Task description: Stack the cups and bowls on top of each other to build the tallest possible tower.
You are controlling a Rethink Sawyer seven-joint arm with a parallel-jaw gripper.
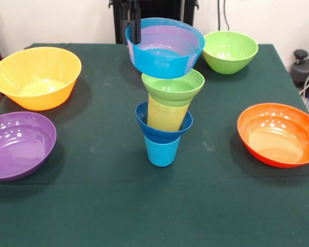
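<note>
Standing at centre: tower (166, 92) on the green-covered surface (144, 206).
Tower order, bottom up: light blue cup (161, 151), dark blue bowl (143, 121), yellow cup (167, 116), small green bowl (173, 86); light blue bowl (165, 49) held above, not yet stacked.
Held bowl: tilted, its opening turned toward the camera, a pinkish-purple inside seen.
Tool (133, 25): closed over the far-left rim of the light blue bowl, dark fingers seen either side of the wall.
Left side: yellow-orange bowl (37, 77) behind, purple bowl (18, 145) nearer, both well apart from the tower.
Right side: orange bowl (279, 134) nearer, green bowl (230, 51) at the back.
</note>
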